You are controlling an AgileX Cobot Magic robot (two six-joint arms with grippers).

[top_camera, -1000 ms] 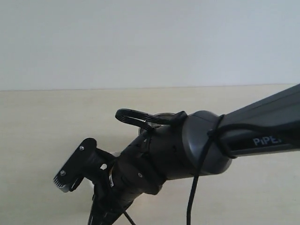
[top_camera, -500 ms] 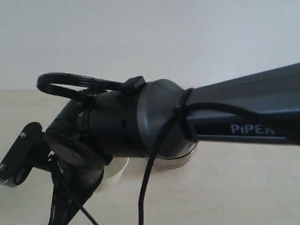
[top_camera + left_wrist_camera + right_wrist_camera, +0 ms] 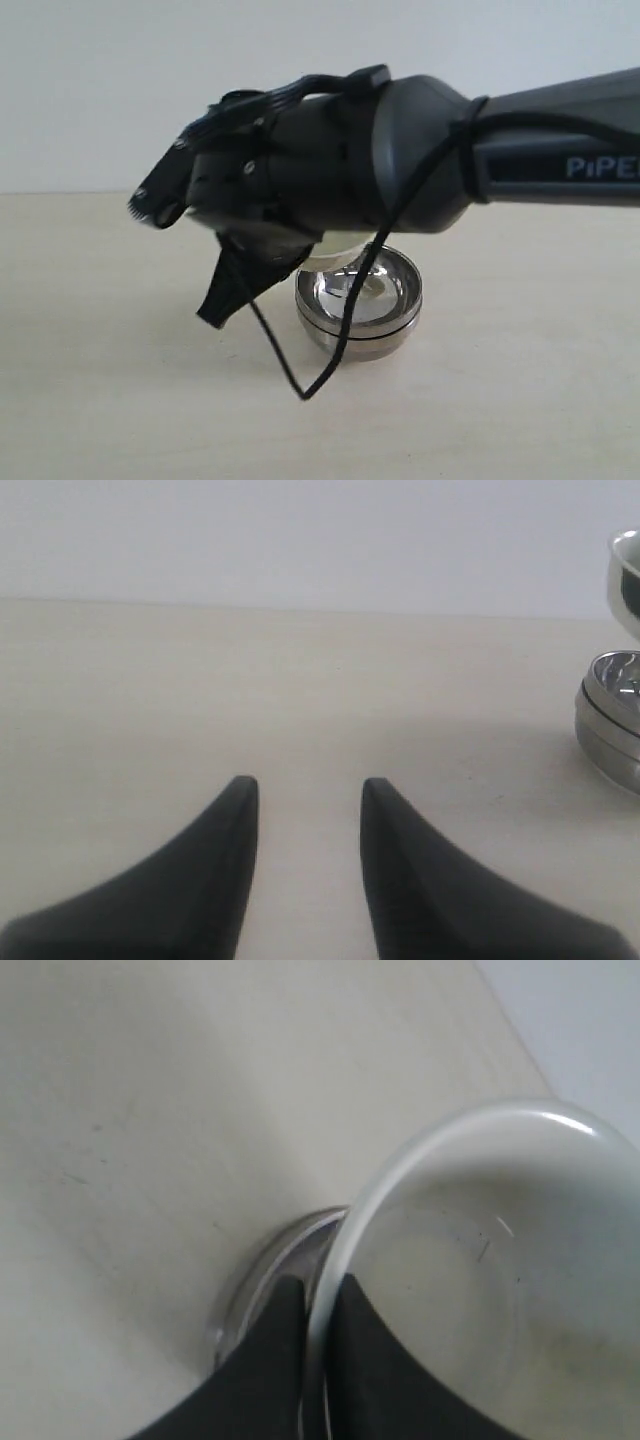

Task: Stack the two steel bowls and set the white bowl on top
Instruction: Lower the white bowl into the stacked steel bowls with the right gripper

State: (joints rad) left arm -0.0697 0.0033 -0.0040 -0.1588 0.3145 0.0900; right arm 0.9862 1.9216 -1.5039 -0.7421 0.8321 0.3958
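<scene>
- The two shiny round steel bowls (image 3: 358, 312) sit nested one inside the other on the pale beige table (image 3: 520, 400). They make a single low stack near the middle of the exterior view.
- A seam runs round the stack where the upper bowl's rim meets the lower one.
- The glossy white round ceramic bowl (image 3: 480, 1260) hangs right over that stack, off the table, with its mouth up and its cream inside showing.
- In the left wrist view a thin gap seems to separate its underside from the steel rim, though the bowl is cut off at the picture's edge.
- The fingers of the right arm (image 3: 268, 1360) are pinching the white bowl's rim, one finger against the outer wall and the other inside the bowl.
- The dark grey right arm (image 3: 430, 170) reaches in from the right of the exterior view. It hides most of the white bowl, and only a pale sliver shows beneath the wrist.
- A thin black cable (image 3: 300, 385) droops from that arm in front of the steel stack, and its loop hangs near the table.
- The fingers of the left arm (image 3: 232, 820) are spread apart with nothing between them. They are high over bare table, well apart from the bowls.
</scene>
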